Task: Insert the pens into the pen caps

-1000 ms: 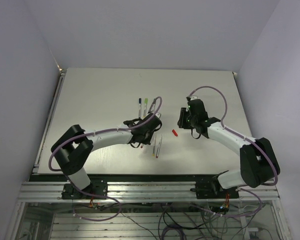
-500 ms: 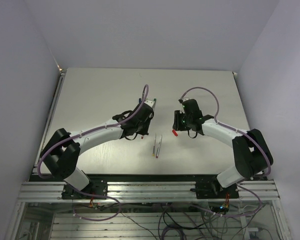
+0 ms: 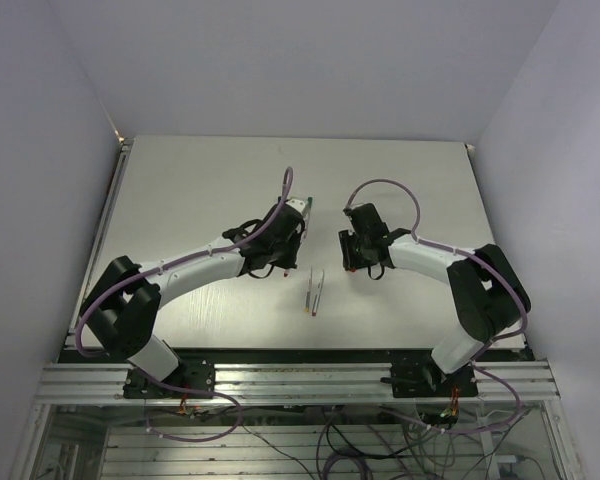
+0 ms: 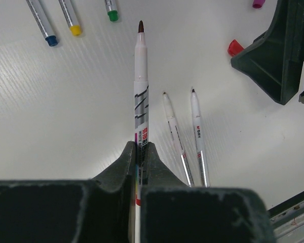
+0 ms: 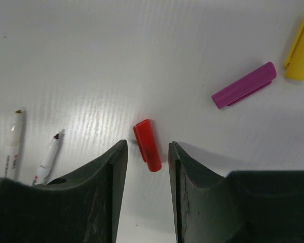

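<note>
**Right claw lines up over the red cap while the left holds a bare pen**

The step in hand looks like picking up the red cap (image 5: pixel 147 145) so that it can meet the pen (image 4: pixel 141 86) held by the other arm. The right gripper (image 5: pixel 148 144) hangs with its jaws apart, one finger on each side of the cap. The cap lies flat on the tabletop (image 3: pixel 180 190), about its middle and slightly toward the right edge. Its length runs roughly along the fingers with a slight slant, and a little bare table shows on each side, so nothing is gripped yet.

To do this well, the claw should probably drop until the pads flank the cap's body, centre on it, then close gently, since a small smooth cap may roll or squirt out. Which end is open cannot be made out.

The left gripper (image 4: pixel 142 149) is clamped on the pen's barrel, its dark tip pointing away from the wrist. A purple cap (image 5: pixel 243 85) and a yellow cap (image 5: pixel 299 47) lie well clear, and two uncapped pens (image 3: pixel 315 290) rest nearer the near edge.
</note>
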Controlling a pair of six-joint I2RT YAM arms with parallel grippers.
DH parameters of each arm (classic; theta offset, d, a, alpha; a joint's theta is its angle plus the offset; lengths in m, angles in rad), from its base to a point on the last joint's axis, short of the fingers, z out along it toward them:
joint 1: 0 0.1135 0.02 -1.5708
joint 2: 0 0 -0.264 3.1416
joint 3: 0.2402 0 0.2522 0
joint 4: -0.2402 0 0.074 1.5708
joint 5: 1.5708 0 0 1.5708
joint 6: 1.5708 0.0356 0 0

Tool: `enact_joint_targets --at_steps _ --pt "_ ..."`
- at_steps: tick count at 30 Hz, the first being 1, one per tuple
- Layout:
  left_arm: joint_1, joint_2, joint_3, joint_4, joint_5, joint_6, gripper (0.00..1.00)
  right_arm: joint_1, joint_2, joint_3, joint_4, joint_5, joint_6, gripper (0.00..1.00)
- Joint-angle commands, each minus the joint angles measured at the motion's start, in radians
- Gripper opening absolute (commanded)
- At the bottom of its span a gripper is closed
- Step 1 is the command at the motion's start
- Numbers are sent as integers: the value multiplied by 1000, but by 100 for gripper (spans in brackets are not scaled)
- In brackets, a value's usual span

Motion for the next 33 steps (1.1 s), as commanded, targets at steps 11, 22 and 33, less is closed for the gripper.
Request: enact_joint_targets --at_steps 11,22,33 --pt "21 -14 -21 42 53 -18 7 8 46 13 -5 43 -23 35" --pt "30 -19 -37 50 55 -18 7 13 97 7 -23 10 -22 13" --pt "33 -38 -36 69 55 7 7 14 84 84 -40 30 5 0"
